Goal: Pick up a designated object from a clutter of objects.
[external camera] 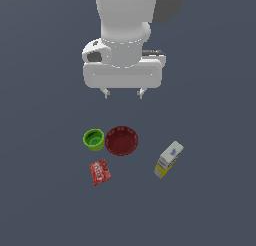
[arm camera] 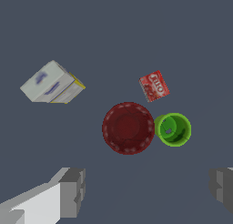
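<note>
The small bright green cup (external camera: pixel 93 139) stands upright on the grey floor, touching or nearly touching the dark red ribbed bowl (external camera: pixel 121 140) on the exterior view's right of it. In the wrist view the green cup (arm camera: pixel 173 129) sits beside the red bowl (arm camera: pixel 128 128). My gripper (external camera: pixel 123 94) hangs high above the objects, open and empty, its fingers spread wide. In the wrist view the two fingertips (arm camera: pixel 73 191) frame the picture's lower corners.
A flat red packet with white lettering (external camera: pixel 100 172) lies in front of the cup, also in the wrist view (arm camera: pixel 154 86). A white-and-yellow box (external camera: pixel 168 159) lies apart on the exterior view's right, also in the wrist view (arm camera: pixel 52 84).
</note>
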`<state>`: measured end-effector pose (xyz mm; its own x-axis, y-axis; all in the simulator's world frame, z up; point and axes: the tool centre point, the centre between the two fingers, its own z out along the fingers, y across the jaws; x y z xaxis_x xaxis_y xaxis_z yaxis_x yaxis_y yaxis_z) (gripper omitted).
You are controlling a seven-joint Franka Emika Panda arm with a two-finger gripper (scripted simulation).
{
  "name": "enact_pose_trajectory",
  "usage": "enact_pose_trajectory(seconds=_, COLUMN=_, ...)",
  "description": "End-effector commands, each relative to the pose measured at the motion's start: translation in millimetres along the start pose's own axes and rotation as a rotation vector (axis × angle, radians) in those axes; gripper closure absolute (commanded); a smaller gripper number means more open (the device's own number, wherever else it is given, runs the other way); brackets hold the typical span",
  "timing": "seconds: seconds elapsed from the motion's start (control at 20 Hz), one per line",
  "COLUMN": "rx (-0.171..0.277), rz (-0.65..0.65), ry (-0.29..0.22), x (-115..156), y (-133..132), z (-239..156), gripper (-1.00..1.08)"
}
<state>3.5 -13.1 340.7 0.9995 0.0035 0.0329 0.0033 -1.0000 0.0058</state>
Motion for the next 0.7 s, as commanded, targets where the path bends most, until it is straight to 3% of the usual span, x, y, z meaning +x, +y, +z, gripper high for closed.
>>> enact_pose_trajectory(seconds=0.0, rx=0.000, rz=0.000, ry=0.000, x=0.0, y=0.0, z=0.0, gripper=-0.20)
enact_pose_trajectory(seconds=0.65, rx=0.019, rz=0.033, ry=-0.020, x=-1.8, y=13.4, z=7.5, gripper=-0.20)
